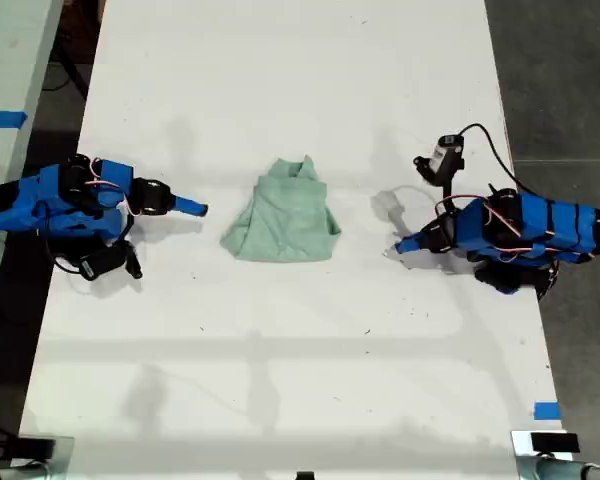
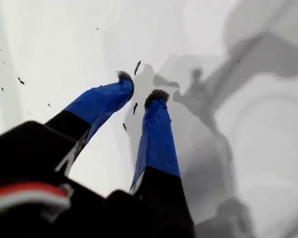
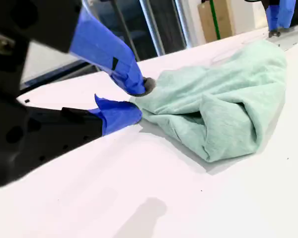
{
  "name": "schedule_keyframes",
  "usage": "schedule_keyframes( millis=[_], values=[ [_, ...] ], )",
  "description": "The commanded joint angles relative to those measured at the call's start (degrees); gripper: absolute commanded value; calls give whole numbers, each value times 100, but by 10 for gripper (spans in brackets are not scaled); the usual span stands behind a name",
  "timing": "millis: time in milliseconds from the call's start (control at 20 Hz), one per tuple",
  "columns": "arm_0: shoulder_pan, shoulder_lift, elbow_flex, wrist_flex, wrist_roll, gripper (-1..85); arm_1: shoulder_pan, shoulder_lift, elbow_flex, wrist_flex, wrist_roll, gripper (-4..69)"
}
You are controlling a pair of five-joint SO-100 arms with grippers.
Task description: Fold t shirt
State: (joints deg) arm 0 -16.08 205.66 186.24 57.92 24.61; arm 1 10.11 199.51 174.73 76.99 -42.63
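- Lying bunched and wrinkled near the middle of the white surface (image 1: 280, 400), the t shirt (image 1: 280, 225) is where you should look first; it is pale mint green, with a narrower end toward the exterior view's top.
- You have one blue arm on each side of it in the exterior view, and both point in toward the cloth.
- Look at the second hand (image 3: 136, 101) in its wrist view: the blue-taped jaws stand apart with nothing between them, and the t shirt's near edge is just beside the upper fingertip (image 3: 139, 84).
- You can match that to the hand (image 1: 198, 208) on the exterior view's left, which lies low, close to the cloth.
- Your first hand (image 2: 141, 87) has its jaws slightly parted and holds nothing; only bare surface and shadows show under its tips.
- It sits on the exterior view's right (image 1: 405, 245), apart from the t shirt.
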Motion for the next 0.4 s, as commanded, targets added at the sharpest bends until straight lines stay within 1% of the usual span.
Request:
schedule_keyframes(
  millis=[0, 350],
  values=[
    [53, 9, 229, 0, 26, 47, 70, 62, 334, -62, -105, 78],
    [53, 9, 229, 0, 26, 47, 70, 62, 334, -62, -105, 71]
  ],
)
